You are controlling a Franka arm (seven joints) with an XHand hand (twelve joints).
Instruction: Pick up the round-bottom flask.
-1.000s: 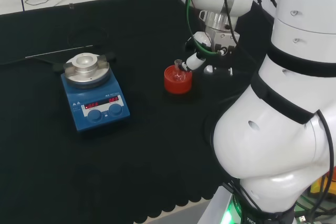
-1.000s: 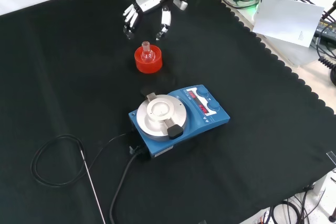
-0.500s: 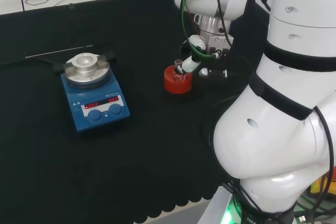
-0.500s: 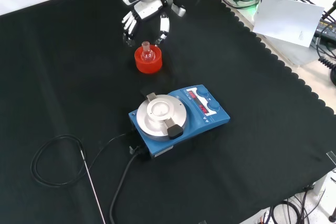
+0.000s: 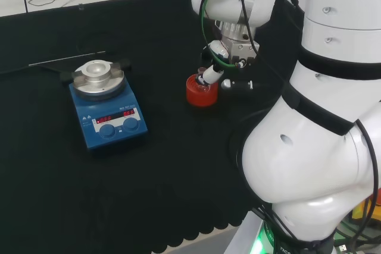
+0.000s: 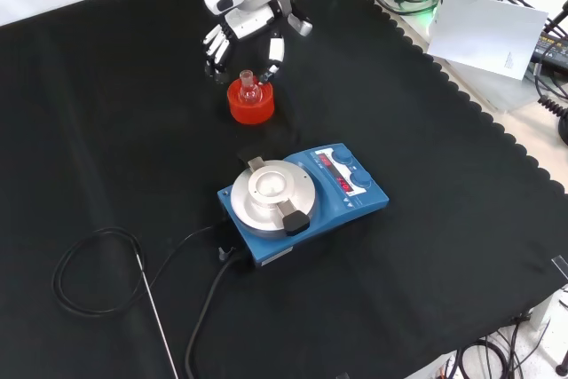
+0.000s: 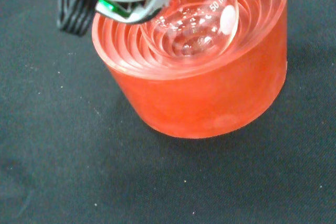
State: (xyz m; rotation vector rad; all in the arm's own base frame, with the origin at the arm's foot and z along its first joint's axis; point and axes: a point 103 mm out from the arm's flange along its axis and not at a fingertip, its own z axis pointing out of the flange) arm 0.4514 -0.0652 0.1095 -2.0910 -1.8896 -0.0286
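While the round-bottom flask (image 7: pixel 197 24) sits bulb-down in the red ribbed stand (image 7: pixel 210 98), its clear glass body lies within the stand's concentric ridges, as the wrist view shows, and its short neck points upward in the front view (image 6: pixel 246 78). No liquid can be made out inside it. The stand rests on the black cloth of the counter (image 6: pixel 426 246), near the far middle of the cloth in the front view and just left of the arm's white links in the head view (image 5: pixel 201 92). The hand (image 6: pixel 241 26) hangs directly behind and above the stand in the front view, its fingers (image 6: pixel 213 49) pointing downward and spread to either side of the flask's neck; they are partly curled inward, and they hold nothing. Whether any fingertip touches the glass cannot be told. In the head view the hand (image 5: pixel 215 69) reaches down at the stand's right edge. Nearer the camera in the front view, well apart from the stand, stands a blue hotplate stirrer (image 6: pixel 302 201) with a round silver top plate and two knobs on its face. From its rear a black cable (image 6: pixel 89 281) runs out and loops across the cloth, and a thin metal rod (image 6: pixel 158 317) lies flat beside that loop.
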